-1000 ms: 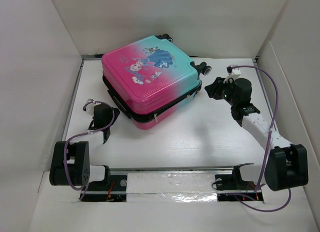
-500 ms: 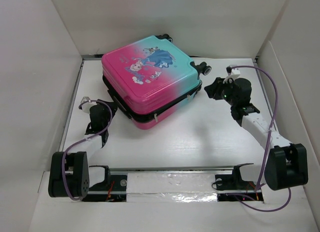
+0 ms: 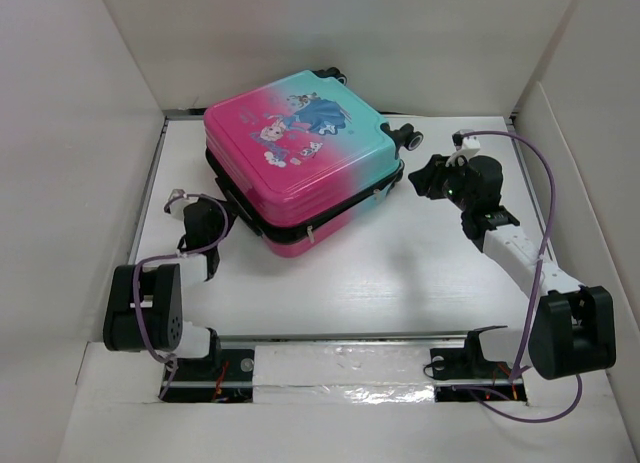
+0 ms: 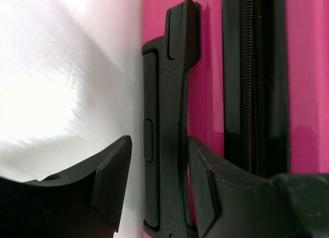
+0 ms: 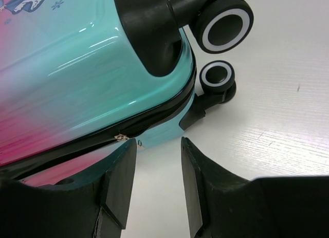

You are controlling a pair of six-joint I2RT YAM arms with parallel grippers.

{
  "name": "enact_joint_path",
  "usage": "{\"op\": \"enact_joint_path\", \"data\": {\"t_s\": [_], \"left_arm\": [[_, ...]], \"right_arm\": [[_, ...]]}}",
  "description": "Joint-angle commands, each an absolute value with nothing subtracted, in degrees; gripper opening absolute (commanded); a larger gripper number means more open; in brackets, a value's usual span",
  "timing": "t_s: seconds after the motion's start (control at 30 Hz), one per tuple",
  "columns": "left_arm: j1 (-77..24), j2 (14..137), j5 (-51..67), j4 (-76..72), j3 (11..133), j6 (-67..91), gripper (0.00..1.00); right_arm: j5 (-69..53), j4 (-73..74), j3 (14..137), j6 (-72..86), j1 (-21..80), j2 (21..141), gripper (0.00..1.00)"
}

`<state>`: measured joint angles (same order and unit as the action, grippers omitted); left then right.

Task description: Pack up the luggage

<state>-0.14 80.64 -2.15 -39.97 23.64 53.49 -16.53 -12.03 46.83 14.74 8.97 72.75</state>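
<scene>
The luggage [image 3: 300, 153] lies flat and closed at the back of the table, pink on the left fading to teal on the right. My left gripper [image 3: 208, 221] is at its left side. In the left wrist view its jaws [image 4: 158, 145] stand open astride the black side handle [image 4: 172, 120]; the right finger is against the handle and a gap shows at the left finger. My right gripper [image 3: 428, 176] is by the wheeled corner [image 3: 410, 138], open [image 5: 158, 145] over bare table. A zipper pull [image 5: 122, 138] sits just beyond its left fingertip, below the teal shell [image 5: 77, 58].
White walls close in the table on the left [image 3: 80, 183], back and right [image 3: 580, 163]. Two black wheels [image 5: 226, 27] stick out from the luggage's corner near the right gripper. A foil-taped rail [image 3: 340, 368] runs along the near edge between the arm bases.
The left arm's elbow stretched low, then rose back, while its gripper stayed at the luggage's side handle. The right arm and the luggage have not moved.
</scene>
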Motion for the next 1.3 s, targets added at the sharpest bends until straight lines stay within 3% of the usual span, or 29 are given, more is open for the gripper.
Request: {"op": "enact_joint_path", "data": {"t_s": [0.0,0.23,0.37,0.47,0.5,0.63,0.9,1.27], "left_arm": [[0.3,83.4,-1.9,-42.3,26.1,53.4,0.43],[-0.3,89.5,-2.5,-41.9,29.3,54.3,0.41],[-0.9,92.1,-2.8,-42.1,31.1,55.0,0.34],[-1.5,93.1,-3.5,-42.5,31.7,55.5,0.15],[-2.1,93.3,-3.8,-43.4,31.8,55.0,0.0],[-2.6,91.2,-2.7,-43.7,31.5,53.8,0.0],[-4.6,77.5,-0.7,-46.9,17.0,50.8,0.0],[-17.6,49.8,1.5,-35.9,3.6,49.4,0.0]], "right_arm": [[-17.1,-14.5,46.8,13.6,8.6,72.9,0.46],[-17.0,-14.3,46.8,13.6,9.1,72.5,0.46],[-16.9,-14.2,46.4,13.4,9.1,72.3,0.46],[-17.0,-14.4,46.1,13.5,9.1,72.8,0.46],[-17.1,-14.4,46.1,13.4,9.1,72.9,0.46],[-17.4,-14.0,45.1,13.4,8.6,72.5,0.46],[-16.1,-15.0,41.8,15.6,8.6,71.5,0.37],[-20.6,-12.2,60.2,13.0,16.8,88.9,0.35]]}}
